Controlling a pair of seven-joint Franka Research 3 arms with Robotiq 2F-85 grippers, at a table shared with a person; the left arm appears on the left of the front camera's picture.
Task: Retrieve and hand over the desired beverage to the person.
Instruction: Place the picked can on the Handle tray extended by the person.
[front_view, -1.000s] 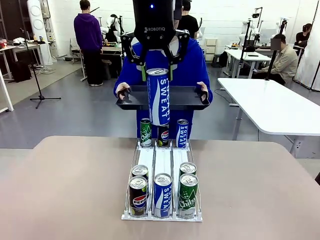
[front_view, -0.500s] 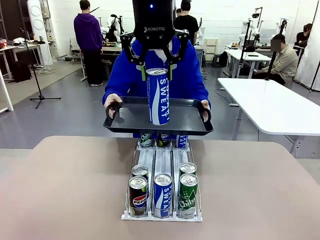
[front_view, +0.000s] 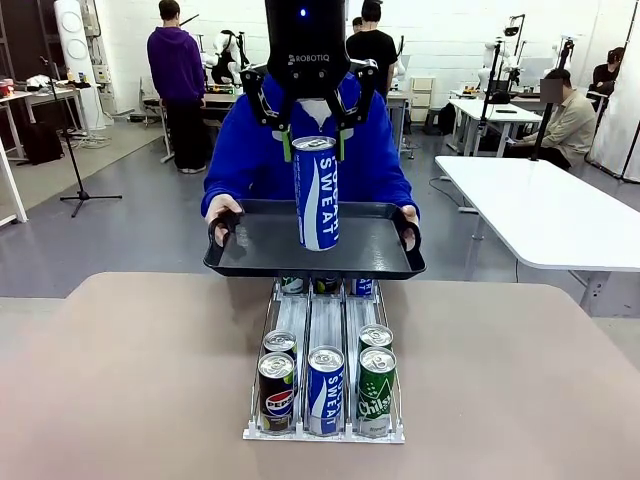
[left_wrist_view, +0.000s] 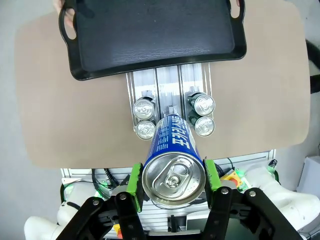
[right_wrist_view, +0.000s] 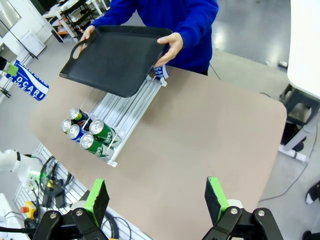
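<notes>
My left gripper (front_view: 315, 150) is shut on the top of a blue Pocari Sweat can (front_view: 317, 200), which hangs upright high over the table. In the left wrist view the can (left_wrist_view: 172, 160) sits between the green pads (left_wrist_view: 134, 177), its lower end over the rack, short of the tray's near rim. The person (front_view: 250, 150), in a bright blue hoodie, holds a black tray (front_view: 260, 242) by both handles at the table's far edge. My right gripper (right_wrist_view: 156, 197) stands open over the table with nothing between its fingers.
A wire can rack (front_view: 325, 320) lies along the middle of the table, with several Pepsi, Pocari and Chilsung cans (front_view: 325, 385) at its near end and more under the tray. A white table (front_view: 545, 205) stands at the right. Other people are farther back.
The person has lowered the tray and brought it forward over the rack's far end. The held can has not moved. My left grip has stayed the same.
</notes>
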